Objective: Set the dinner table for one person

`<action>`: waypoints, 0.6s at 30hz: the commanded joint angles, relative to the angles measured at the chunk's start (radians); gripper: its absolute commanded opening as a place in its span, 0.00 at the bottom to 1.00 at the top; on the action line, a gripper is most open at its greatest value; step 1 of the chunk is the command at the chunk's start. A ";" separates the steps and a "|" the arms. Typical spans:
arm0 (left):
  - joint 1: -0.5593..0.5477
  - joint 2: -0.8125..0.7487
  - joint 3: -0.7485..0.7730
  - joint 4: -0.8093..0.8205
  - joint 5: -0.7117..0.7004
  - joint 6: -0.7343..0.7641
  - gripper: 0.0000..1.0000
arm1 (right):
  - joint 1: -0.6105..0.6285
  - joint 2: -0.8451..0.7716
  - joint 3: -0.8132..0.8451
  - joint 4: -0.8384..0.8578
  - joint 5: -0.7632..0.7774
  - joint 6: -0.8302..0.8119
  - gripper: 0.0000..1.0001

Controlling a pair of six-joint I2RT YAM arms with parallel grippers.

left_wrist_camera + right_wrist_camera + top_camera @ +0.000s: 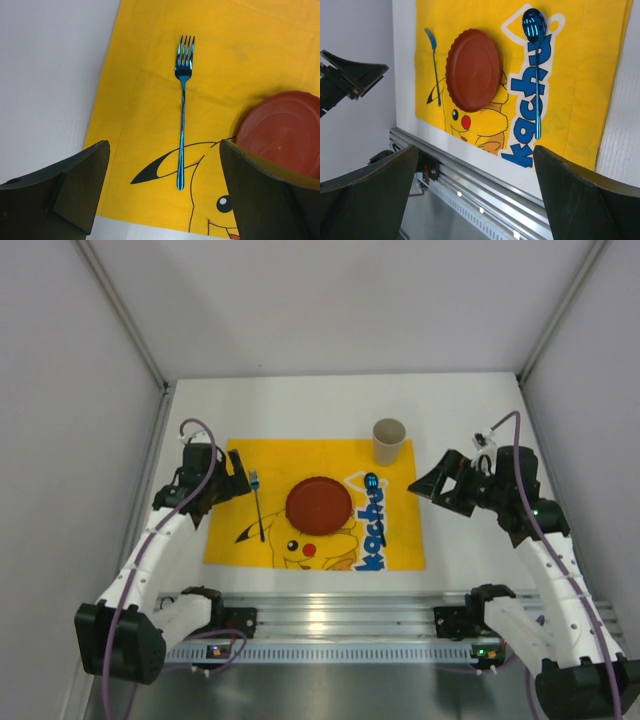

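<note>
The dinner table [300,405] is the white top that fills the workspace, with an aluminium rail [330,615] along its near edge, just ahead of the arm bases. A yellow Pikachu-printed mat [225,540] lies flat on it, centred between the two arms.

On the mat:
- A red plate [474,70] sits in the middle.
- A blue fork [182,115] lies left of the plate and apart from it, tines pointing away from the bases.
- A blue spoon [537,85] lies right of the plate, bowl at the far end, over the printed lettering.
- A beige cup [389,441] stands upright at the mat's far right corner. Its base rests on the cloth.

The left gripper [165,145] hangs over the mat's left side, above the fork. Its fingers are spread wide with nothing between them. The right gripper [475,150] hangs beside the mat's right edge, also spread wide and holding nothing.
</note>
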 commanded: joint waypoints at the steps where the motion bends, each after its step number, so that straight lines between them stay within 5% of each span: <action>1: 0.006 -0.008 -0.014 0.061 0.012 0.008 0.96 | 0.019 -0.016 0.051 -0.017 -0.009 -0.016 1.00; 18: 0.006 -0.053 -0.034 0.095 -0.031 0.050 0.96 | 0.050 -0.022 0.094 -0.054 0.026 -0.061 1.00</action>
